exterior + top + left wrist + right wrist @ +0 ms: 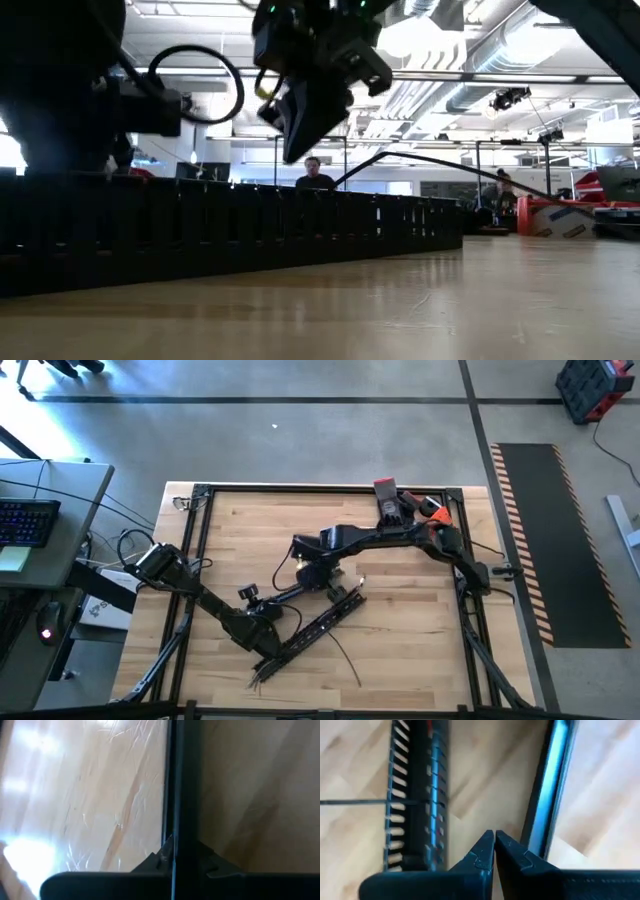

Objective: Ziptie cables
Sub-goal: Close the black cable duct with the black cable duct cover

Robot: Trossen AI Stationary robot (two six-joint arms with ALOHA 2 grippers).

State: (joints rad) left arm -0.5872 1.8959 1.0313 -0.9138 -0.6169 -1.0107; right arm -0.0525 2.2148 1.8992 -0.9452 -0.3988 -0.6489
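Note:
A long black slotted bar (pixel 310 632) lies slantwise on the wooden table, and thin dark cables (pixel 347 656) trail from it toward the near edge. One cable (pixel 450 163) arches up over the bar (pixel 230 228). My left gripper (pixel 268 642) is shut at a separate smooth strip. In its wrist view the shut fingertips (pixel 172 847) stand over a long dark strip (pixel 184 780). My right gripper (pixel 325 578) hangs shut above the bar's far part (pixel 310 110), with nothing between its fingers (pixel 494 839). The slotted bar (pixel 415 795) lies beside it, crossed by a thin cable (pixel 350 802). My left gripper comes slanting down from the table's left onto the dark strip (pixel 182 827). Its own fingers hide the place where they meet it. I cannot tell whether they touch the strip or pinch anything.
Black frame rails (pixel 200 495) run around the tabletop. Red and orange gear (pixel 405 505) sits at the far right corner. A smooth dark strip (pixel 550 785) lies beside my right gripper. A person (pixel 316 176) shows in the room behind. Bare wood (pixel 420 650) lies at the near right.

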